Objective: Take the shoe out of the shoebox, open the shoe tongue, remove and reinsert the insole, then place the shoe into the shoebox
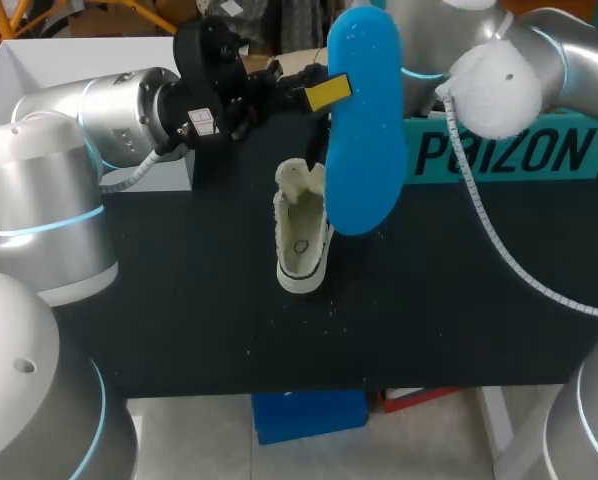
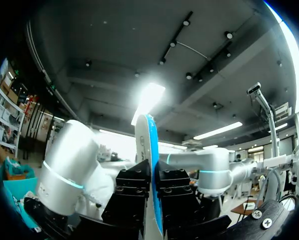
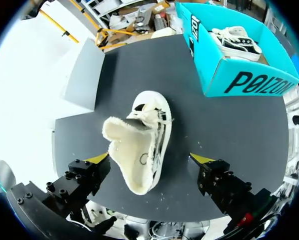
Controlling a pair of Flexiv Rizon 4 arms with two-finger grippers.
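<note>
Two arms are working over the dark table (image 1: 179,320). Coming in from the left side, the left arm is holding the left gripper (image 1: 314,95) raised above the table's rear middle, and its fingers (image 2: 134,185) are clamping the blue insole (image 1: 367,120) by its edge from both sides. In the left wrist view the insole (image 2: 148,150) is standing on edge between the black fingers and rising ahead of the left gripper (image 2: 153,182). In the head view it is hanging nearly upright in the air, clear of the table, and covering part of the shoe's rear end. The white shoe (image 1: 301,235) is sitting near the middle of the table on its sole, with its fleecy lining showing and its tongue (image 3: 120,134) lying folded open. The right arm (image 1: 499,75) is entering from the rear right corner, and the right gripper (image 3: 149,159) is hovering above the shoe (image 3: 142,150) with its yellow-tipped fingers (image 3: 202,159) spread wide, touching nothing. The teal shoebox (image 3: 239,75) is standing open at the table's rear right corner, well apart from the shoe, with a second sneaker (image 3: 237,42) lying inside it.
</note>
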